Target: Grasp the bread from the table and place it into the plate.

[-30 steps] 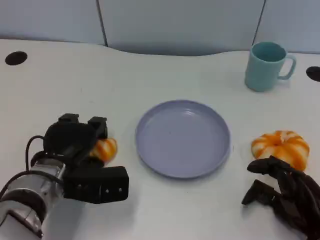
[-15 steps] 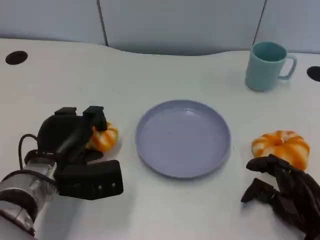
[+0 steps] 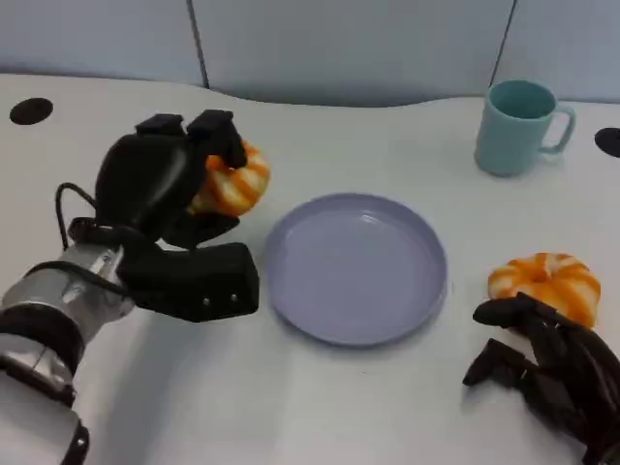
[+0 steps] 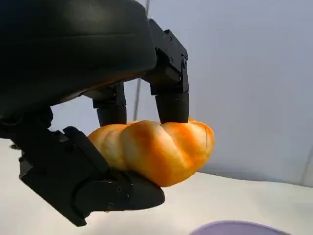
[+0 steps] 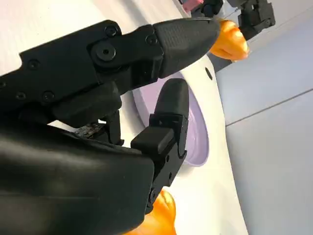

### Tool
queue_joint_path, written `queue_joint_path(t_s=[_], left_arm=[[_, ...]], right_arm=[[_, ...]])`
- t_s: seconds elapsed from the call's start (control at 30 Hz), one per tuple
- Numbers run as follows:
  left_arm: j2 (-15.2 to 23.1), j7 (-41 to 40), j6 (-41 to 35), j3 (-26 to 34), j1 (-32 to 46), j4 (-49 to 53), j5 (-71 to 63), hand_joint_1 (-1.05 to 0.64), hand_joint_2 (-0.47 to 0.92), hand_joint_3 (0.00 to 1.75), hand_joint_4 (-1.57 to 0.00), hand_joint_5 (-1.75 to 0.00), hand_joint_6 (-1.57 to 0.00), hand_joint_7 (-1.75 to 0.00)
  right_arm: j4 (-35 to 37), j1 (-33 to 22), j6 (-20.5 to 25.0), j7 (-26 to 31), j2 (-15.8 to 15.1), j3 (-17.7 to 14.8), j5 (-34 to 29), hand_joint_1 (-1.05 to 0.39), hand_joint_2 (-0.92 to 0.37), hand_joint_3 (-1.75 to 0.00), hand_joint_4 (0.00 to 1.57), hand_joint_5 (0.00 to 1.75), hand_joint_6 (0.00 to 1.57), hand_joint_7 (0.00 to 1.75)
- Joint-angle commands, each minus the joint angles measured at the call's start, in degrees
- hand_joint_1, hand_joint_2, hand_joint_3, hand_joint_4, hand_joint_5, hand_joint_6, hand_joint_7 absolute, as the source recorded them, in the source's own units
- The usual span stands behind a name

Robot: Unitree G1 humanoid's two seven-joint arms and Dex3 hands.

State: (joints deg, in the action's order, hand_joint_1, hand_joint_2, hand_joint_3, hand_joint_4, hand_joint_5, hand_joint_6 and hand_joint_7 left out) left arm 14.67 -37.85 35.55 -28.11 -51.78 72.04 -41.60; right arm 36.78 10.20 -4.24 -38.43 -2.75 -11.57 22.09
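Observation:
My left hand grips an orange twisted bread and holds it lifted off the table, just left of the lavender plate. In the left wrist view the bread sits pinched between the upper fingers and the thumb below. A second orange bread lies on the table right of the plate. My right hand rests low at the front right, fingers apart and holding nothing, just in front of that second bread. In the right wrist view the plate and the held bread appear beyond the right hand's fingers.
A teal mug stands at the back right. Black round holes mark the table's far left and far right. White tabletop stretches in front of the plate.
My left hand has closed on the bread and raised it off the table, carrying it up and toward the plate. The right hand has barely moved.

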Motion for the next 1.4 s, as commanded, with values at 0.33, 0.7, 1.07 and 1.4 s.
queue_joint_path(t_s=[0.33,0.7,1.07,1.4], left_arm=[[-1.4,-0.5,1.9,-1.6,-2.6,-0.4,-1.6,-0.08,0.36,1.25,-0.87,-1.75,-0.67,-1.75],[-9.2,18.2,9.3,-2.1,-4.6,0.1,2.1,-0.18,0.47,1.28,-0.96,-1.75,-0.83,-1.75],[-11.6,21.8,6.9,-2.2,-4.3,0.2,1.9,-0.23,0.55,1.21,-0.94,-1.75,-0.79,-1.75],[-11.7,21.6,6.1,-3.2,-4.3,0.0,1.9,-0.22,0.58,1.15,-0.93,-1.75,-0.78,-1.75]], right_arm=[[1.6,-0.3,0.6,-0.6,-0.2,-0.1,0.0,-0.45,-0.92,-0.18,0.64,1.44,0.64,1.03],[1.2,-0.7,0.0,-0.3,0.1,0.4,-0.4,-0.48,-0.92,-0.17,0.65,1.44,0.65,1.03],[0.3,-1.2,0.6,-0.3,0.2,0.6,-0.1,-0.47,-0.92,-0.16,0.64,1.44,0.66,1.01],[0.1,-1.4,0.5,-0.3,0.2,0.7,-0.2,-0.47,-0.92,-0.17,0.64,1.44,0.66,1.01]])
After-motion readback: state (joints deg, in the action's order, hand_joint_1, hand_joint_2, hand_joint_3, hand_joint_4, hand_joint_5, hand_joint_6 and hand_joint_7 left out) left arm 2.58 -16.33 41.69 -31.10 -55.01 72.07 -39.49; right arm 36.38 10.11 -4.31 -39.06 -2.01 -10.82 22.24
